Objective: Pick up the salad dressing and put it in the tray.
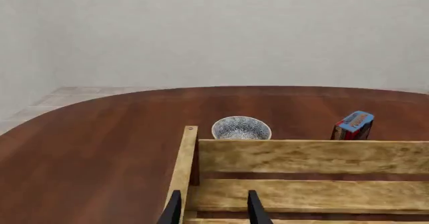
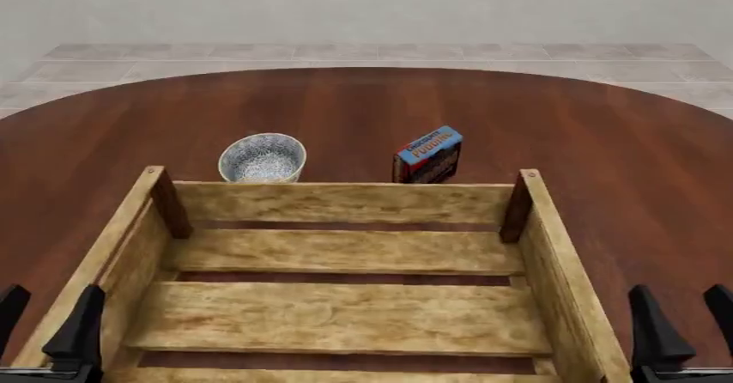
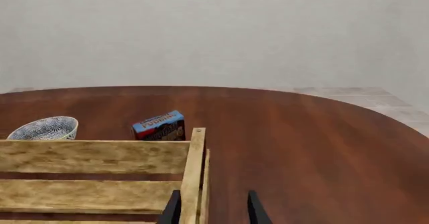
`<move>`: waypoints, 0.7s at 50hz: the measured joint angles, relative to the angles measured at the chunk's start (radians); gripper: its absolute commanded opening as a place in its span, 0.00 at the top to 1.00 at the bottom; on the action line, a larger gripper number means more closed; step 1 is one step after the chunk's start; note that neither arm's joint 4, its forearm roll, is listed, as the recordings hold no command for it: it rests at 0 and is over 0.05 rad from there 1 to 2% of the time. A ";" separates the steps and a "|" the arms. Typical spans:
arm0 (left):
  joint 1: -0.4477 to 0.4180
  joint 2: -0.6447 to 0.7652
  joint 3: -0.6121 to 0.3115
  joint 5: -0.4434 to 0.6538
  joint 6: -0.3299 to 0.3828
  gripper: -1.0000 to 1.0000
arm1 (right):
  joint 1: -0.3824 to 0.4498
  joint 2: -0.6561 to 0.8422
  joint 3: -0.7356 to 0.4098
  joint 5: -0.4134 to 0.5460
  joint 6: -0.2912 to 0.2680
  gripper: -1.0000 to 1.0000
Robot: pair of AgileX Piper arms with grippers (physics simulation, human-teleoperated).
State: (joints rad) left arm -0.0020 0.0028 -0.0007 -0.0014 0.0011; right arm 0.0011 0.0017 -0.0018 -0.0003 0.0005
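1. The salad dressing bottle shows in none of the three views, so its place relative to either gripper cannot be told.
2. The tray [image 2: 343,203], a light-wood slatted crate with darker corner posts, lies directly ahead of and between the two grippers; only slats show inside it.
3. The left gripper [image 2: 46,319] hangs at the crate's near-left corner, its fingers apart with nothing between them. In its wrist view, the fingers [image 1: 173,209] straddle the crate's left wall.
4. The right gripper [image 2: 685,319] hangs at the near-right corner, its fingers likewise apart and bare. In its wrist view, the fingers [image 3: 254,208] straddle the crate's right wall [image 3: 191,174].
5. Beyond the far wall, forward of the left gripper, a blue-white patterned bowl [image 2: 263,157] stands just beside the crate.
6. A blue-and-red pudding box [image 2: 430,155] stands tilted beyond the same wall, nearer the right gripper's side, apart from the bowl.
7. All rest on a round dark-wood table [image 2: 641,142].
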 measured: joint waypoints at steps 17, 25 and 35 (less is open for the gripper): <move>-0.012 0.007 -0.004 -0.004 0.012 0.00 | 0.009 0.000 -0.004 0.000 -0.002 0.00; -0.015 0.004 -0.019 0.009 0.022 0.00 | 0.013 0.000 -0.004 -0.001 -0.009 0.00; -0.019 0.004 -0.066 0.051 0.040 0.00 | 0.017 -0.001 -0.003 -0.003 -0.015 0.00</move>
State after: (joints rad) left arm -0.0213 0.0072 -0.0666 0.0498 0.0410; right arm 0.0183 0.0010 -0.0048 -0.0033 -0.0145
